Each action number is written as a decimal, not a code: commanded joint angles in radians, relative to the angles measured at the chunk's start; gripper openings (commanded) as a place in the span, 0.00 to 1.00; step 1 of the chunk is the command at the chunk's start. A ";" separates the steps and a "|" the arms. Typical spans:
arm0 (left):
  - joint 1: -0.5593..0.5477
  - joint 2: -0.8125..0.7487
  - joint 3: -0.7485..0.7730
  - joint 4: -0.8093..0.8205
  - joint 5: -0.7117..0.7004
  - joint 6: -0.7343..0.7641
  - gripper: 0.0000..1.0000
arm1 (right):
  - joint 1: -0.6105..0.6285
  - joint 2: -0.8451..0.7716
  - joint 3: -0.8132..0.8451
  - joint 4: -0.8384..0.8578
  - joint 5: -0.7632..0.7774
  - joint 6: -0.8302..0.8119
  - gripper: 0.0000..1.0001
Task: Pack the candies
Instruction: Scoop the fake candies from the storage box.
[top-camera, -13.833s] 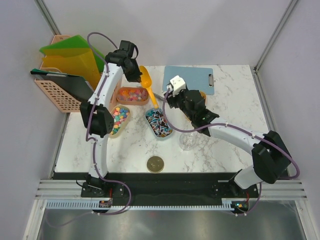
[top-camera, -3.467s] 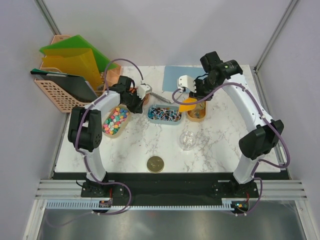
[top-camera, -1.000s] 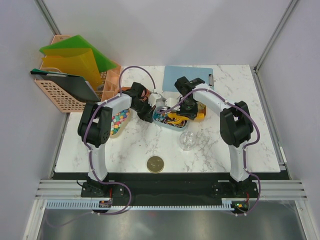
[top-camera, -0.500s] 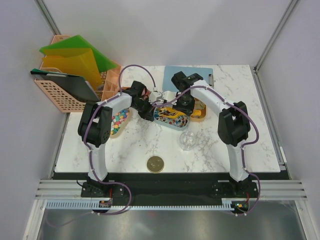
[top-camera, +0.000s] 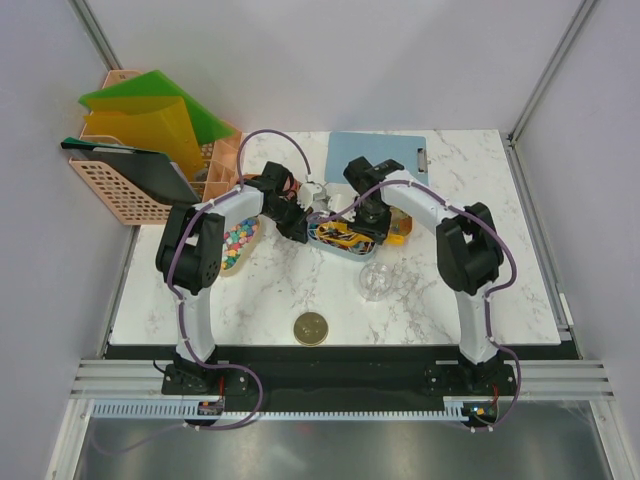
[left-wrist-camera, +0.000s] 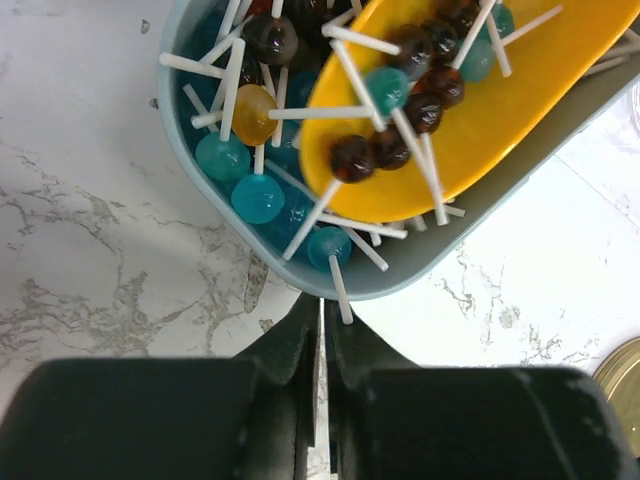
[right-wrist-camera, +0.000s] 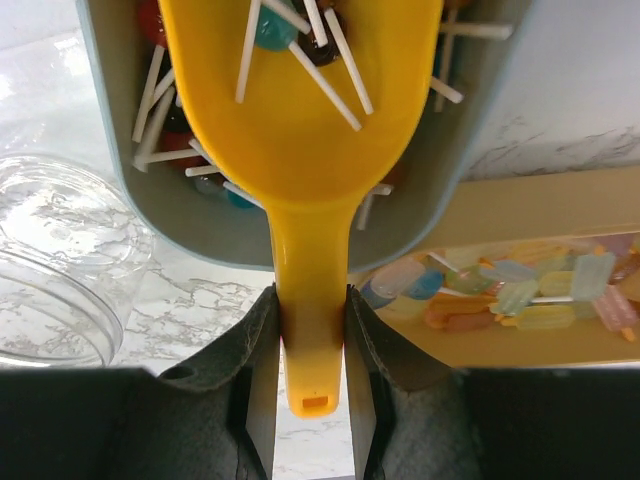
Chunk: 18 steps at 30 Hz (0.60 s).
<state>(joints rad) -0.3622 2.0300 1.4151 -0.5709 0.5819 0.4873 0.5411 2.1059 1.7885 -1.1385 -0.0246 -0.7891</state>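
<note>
The candies in play are lollipops (left-wrist-camera: 258, 197) with blue, amber and dark heads on white sticks, filling a light blue tray (top-camera: 345, 253). My right gripper (top-camera: 372, 218) is shut on the handle of the orange scoop (right-wrist-camera: 300, 150), whose bowl lies in the tray with several lollipops in it (left-wrist-camera: 400, 95). My left gripper (left-wrist-camera: 322, 305) is shut, its tips against the outside of the tray's rim (left-wrist-camera: 420, 270). Pastel candies (top-camera: 236, 242) lie in a tray on the left. Flat pastel sweets (right-wrist-camera: 520, 290) lie in an orange tray (right-wrist-camera: 540, 345) beside the blue one.
A clear empty jar (top-camera: 377, 281) stands just in front of the blue tray, also in the right wrist view (right-wrist-camera: 50, 270). A round gold lid (top-camera: 311, 327) lies near the front edge. A blue clipboard (top-camera: 385, 150) lies at the back. A pink basket with folders (top-camera: 120, 180) stands at the left.
My right gripper has shifted the scoop a little inside the blue tray, and it has lollipops in its bowl. The left arm has moved to the tray's left end.
</note>
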 joint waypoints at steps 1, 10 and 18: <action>-0.004 -0.039 0.025 0.017 0.033 -0.030 0.19 | -0.006 -0.108 -0.113 0.095 0.003 -0.002 0.00; 0.005 -0.145 -0.027 0.029 0.062 -0.026 0.37 | -0.027 -0.274 -0.273 0.290 -0.038 0.008 0.00; 0.022 -0.212 -0.018 -0.003 0.044 -0.029 0.36 | -0.081 -0.397 -0.337 0.315 -0.057 -0.027 0.00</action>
<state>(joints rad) -0.3527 1.8748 1.3895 -0.5697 0.6113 0.4793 0.4927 1.8050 1.4834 -0.8520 -0.0574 -0.7948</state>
